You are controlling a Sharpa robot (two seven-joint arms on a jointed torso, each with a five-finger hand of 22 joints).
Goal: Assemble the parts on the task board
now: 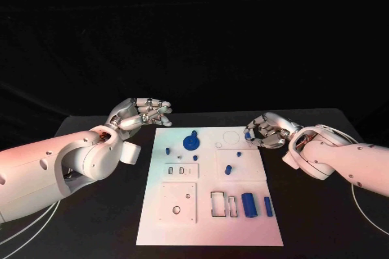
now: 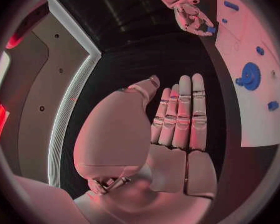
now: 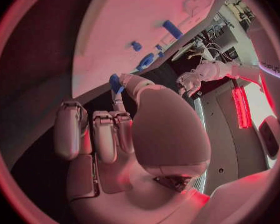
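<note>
At task board's (image 1: pixel 243 225) far right corner, right hand (image 1: pixel 267 131) pinches small blue part (image 3: pixel 115 82), likely for insertion; left hand (image 1: pixel 144 114) empty, fingers straight.

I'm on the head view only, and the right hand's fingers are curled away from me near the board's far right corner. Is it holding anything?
Observer: Yes. The right wrist view shows the right hand pinching a small blue part between its thumb and a fingertip.
Operator: And the left hand, anything in it?
Observer: Nothing. In the left wrist view the left hand has its fingers straight and side by side, with nothing in the palm.
</note>
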